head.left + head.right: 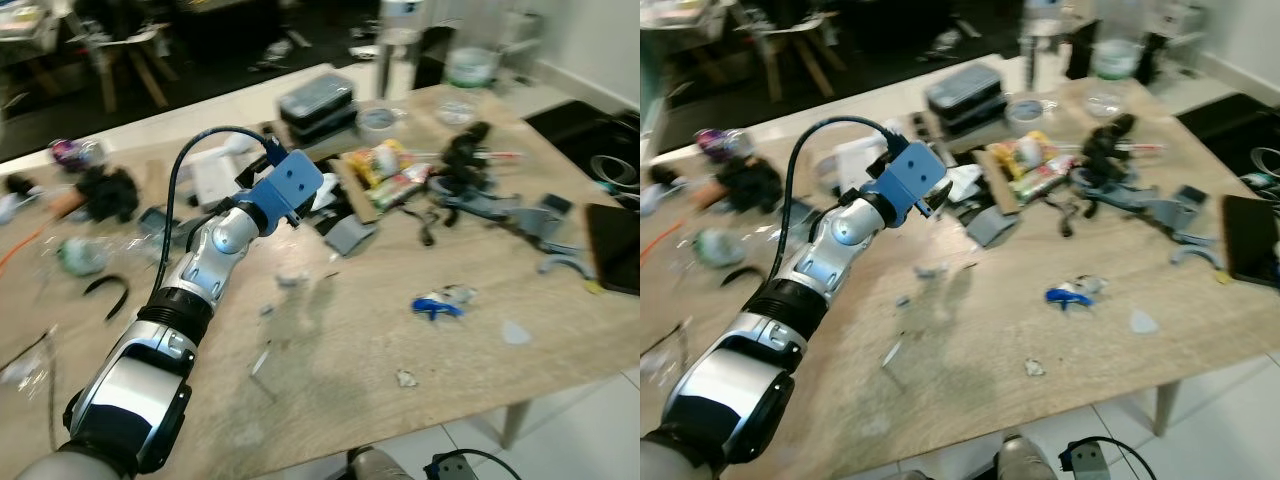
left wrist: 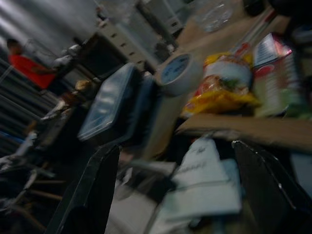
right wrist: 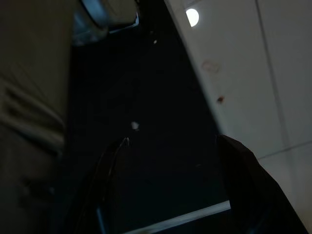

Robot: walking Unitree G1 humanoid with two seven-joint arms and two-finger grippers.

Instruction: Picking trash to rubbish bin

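My left arm reaches across the wooden table [image 1: 420, 400], its blue wrist block [image 1: 287, 185] hiding the fingers from the head cameras. In the left wrist view the left gripper [image 2: 174, 146] is open, and a crumpled white paper [image 2: 202, 175] lies between and just beyond its two black fingers [image 2: 92, 195]. From the head the same paper [image 1: 326, 196] shows just past the wrist block. Behind it lie yellow snack packets [image 1: 385, 165] beside a strip of cardboard. A blue wrapper [image 1: 437, 303] and a small scrap [image 1: 405, 378] lie nearer the front. My right gripper [image 3: 173, 146] hangs open in the dark beside pale floor tiles.
A stacked black container [image 1: 318, 100] and a tape roll [image 1: 378, 120] stand behind the paper. Grey and black parts [image 1: 520, 215] clutter the right side, and a dark flat device [image 1: 612, 245] lies at the right edge. A black clump [image 1: 108, 190] sits at the left.
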